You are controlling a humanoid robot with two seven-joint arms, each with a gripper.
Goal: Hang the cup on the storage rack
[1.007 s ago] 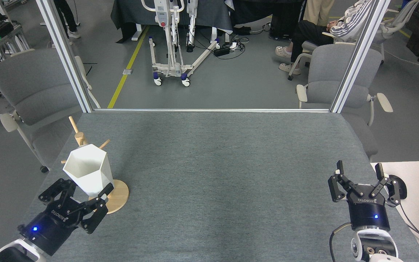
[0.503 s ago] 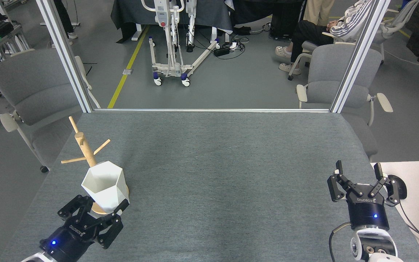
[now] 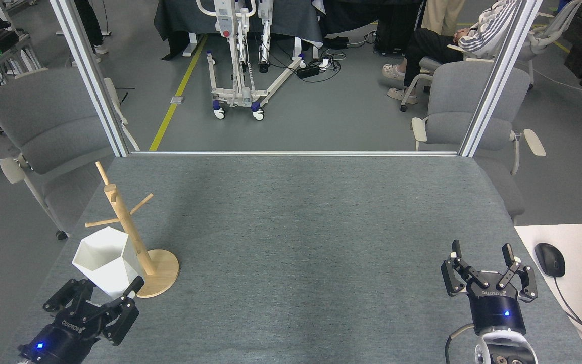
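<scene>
Now your left end effector (image 3: pixel 103 296) has the cup (image 3: pixel 105 262) pinched low between its fingers, rim up, in the air over the left side of the tabletop (image 3: pixel 311 242). The cup sits just left of the storage rack (image 3: pixel 128 232), right against the upright pole and over the round base. Your right end effector (image 3: pixel 488 270) hangs wide open with nothing in it, well apart on the far right.

I can't see the handle from here, so you'll want to turn it toward a peg before you commit. Pick one peg, probably the left-pointing one just above the rim, bring the loop to its tip and slide along the peg's angle, not straight down. Mind the pole; the cup wall is crowding it. A nudge could tip that slim rack. Chairs and a mouse (image 3: pixel 549 259) lie clear of the work.
</scene>
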